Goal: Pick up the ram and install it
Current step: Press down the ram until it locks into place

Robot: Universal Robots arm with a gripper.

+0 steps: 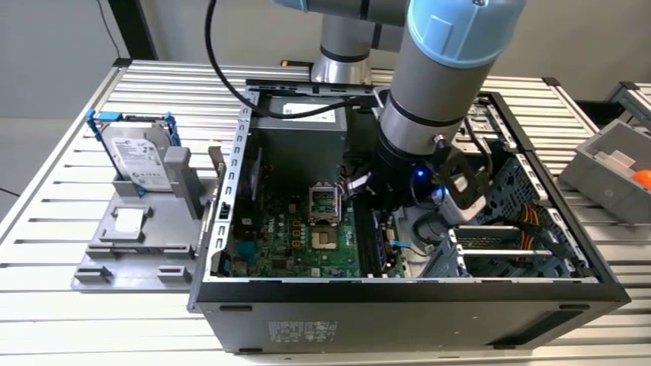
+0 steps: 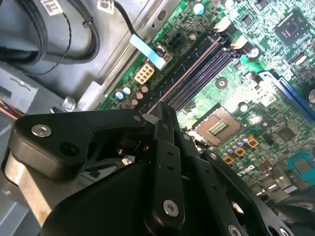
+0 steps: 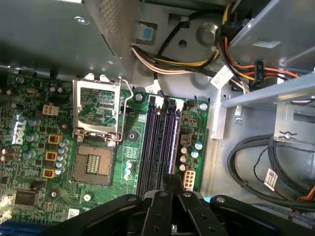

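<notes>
Here, an open computer case (image 1: 407, 305) lies on a slatted metal table (image 1: 61, 320), with the robot arm (image 1: 447, 69) reaching down into it near the exterior view's right. The green motherboard (image 1: 295, 244) covers the case floor; a drive cage (image 1: 519, 229) with orange and yellow cables stands beside it. Outside the case, toward the exterior view's left, a silver hard drive (image 1: 137, 156) in a blue frame leans on a grey fixture (image 1: 133, 252).

The gripper (image 3: 171, 184) hangs low over the black memory slots (image 3: 160, 142), its fingers pressed together with no visible gap in both wrist views (image 2: 165, 120). Whether a thin board is pinched between them cannot be told. The ram itself stands in the slots, and no blue stick is distinguishable elsewhere. The open CPU socket (image 3: 93, 164) sits beside the slots, a small white connector (image 3: 188, 179) on their other side.
</notes>
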